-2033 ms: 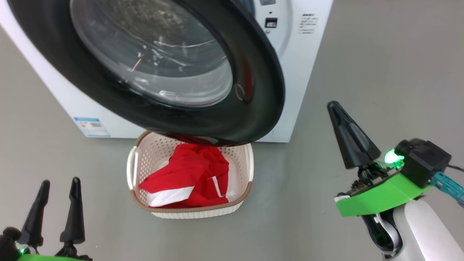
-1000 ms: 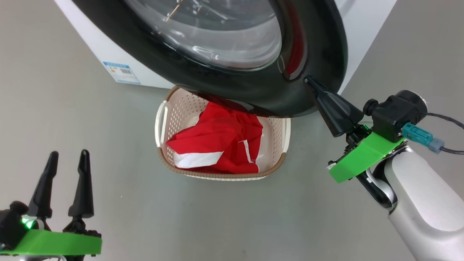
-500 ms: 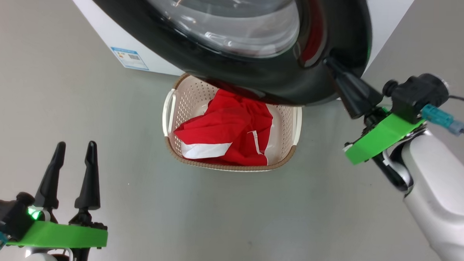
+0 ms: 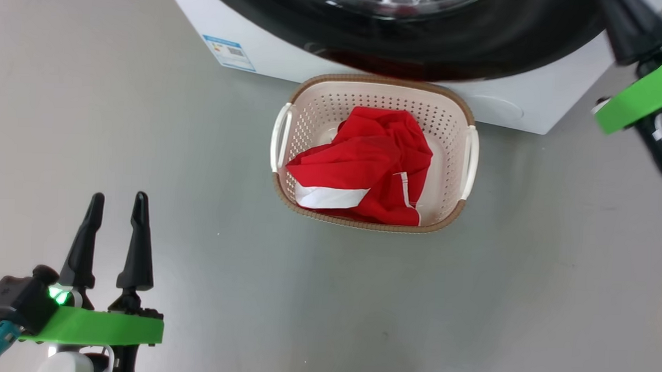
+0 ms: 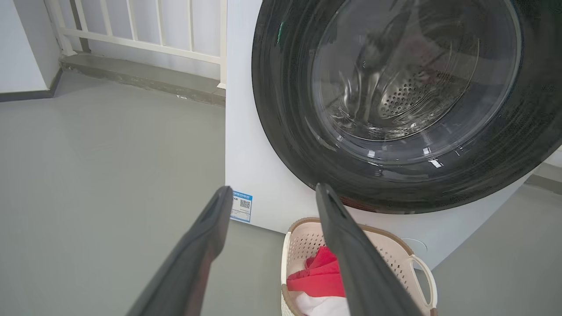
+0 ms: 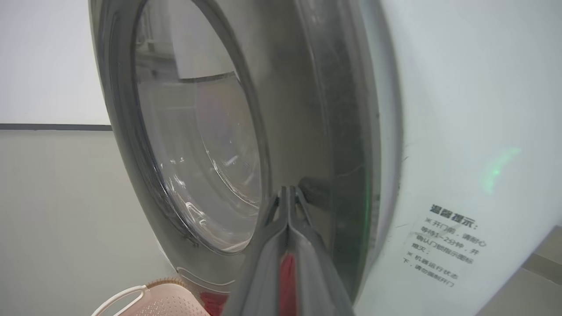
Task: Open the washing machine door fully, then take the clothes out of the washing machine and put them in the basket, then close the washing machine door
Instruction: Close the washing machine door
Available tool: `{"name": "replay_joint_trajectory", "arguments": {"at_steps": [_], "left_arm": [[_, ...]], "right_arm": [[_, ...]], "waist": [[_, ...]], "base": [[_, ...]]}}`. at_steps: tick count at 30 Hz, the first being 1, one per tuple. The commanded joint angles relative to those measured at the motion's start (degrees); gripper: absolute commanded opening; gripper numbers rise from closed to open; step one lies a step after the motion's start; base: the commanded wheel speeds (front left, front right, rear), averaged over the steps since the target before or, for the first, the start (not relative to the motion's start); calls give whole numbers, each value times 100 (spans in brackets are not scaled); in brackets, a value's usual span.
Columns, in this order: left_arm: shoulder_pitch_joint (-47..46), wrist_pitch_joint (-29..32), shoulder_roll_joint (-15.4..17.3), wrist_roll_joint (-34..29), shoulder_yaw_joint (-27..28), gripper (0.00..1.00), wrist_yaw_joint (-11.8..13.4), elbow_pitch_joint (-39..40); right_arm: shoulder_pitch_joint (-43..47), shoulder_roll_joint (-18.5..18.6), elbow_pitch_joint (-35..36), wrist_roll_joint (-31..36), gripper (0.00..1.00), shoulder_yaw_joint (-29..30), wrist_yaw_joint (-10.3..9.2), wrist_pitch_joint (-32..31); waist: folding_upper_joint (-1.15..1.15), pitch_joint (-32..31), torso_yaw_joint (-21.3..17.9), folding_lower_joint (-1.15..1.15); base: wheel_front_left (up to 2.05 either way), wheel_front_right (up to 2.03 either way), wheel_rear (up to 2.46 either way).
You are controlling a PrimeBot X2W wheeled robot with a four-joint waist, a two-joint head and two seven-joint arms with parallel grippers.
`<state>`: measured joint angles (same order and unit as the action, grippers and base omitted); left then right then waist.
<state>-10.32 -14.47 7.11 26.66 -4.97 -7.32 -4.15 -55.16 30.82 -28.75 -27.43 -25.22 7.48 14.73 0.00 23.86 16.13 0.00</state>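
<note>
The washing machine (image 4: 510,107) stands along the top of the head view, and its glossy black door (image 4: 424,49) lies back against its white front. My right gripper (image 4: 626,14) is shut and empty at the upper right. In the right wrist view the right gripper (image 6: 288,189) touches the door (image 6: 307,109) at its outer ring. The red and white clothes (image 4: 365,165) lie in the cream basket (image 4: 362,224) on the floor below the door. My left gripper (image 4: 117,200) is open and empty at the lower left, well short of the basket (image 5: 395,252).
A blue label (image 4: 228,51) marks the washer's lower corner. A white railing (image 5: 145,39) on a grey sill runs behind the machine. A printed sticker (image 6: 443,245) sits on the washer's front by the door. Grey floor surrounds the basket.
My shut right gripper met the door's edge and pushed it from partly open back against the washer. The head view shifted, so the basket now shows whole. The left gripper stays open.
</note>
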Motion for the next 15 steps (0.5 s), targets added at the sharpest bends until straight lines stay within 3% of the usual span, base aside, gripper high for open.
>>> {"name": "replay_joint_trajectory", "arguments": {"at_steps": [1, 15], "left_arm": [[-104, -52, 114, 25, 193, 100, -16, 101], [-67, -52, 90, 9, 210, 100, -16, 75]], "right_arm": [[-116, 100, 3, -56, 0, -16, 1, 27], [-509, -62, -630, 158, 0, 373, 1, 27]], "waist": [[0, 18, 52, 0], [0, -50, 93, 0]], "base": [[0, 0, 0], [0, 0, 0]]}}
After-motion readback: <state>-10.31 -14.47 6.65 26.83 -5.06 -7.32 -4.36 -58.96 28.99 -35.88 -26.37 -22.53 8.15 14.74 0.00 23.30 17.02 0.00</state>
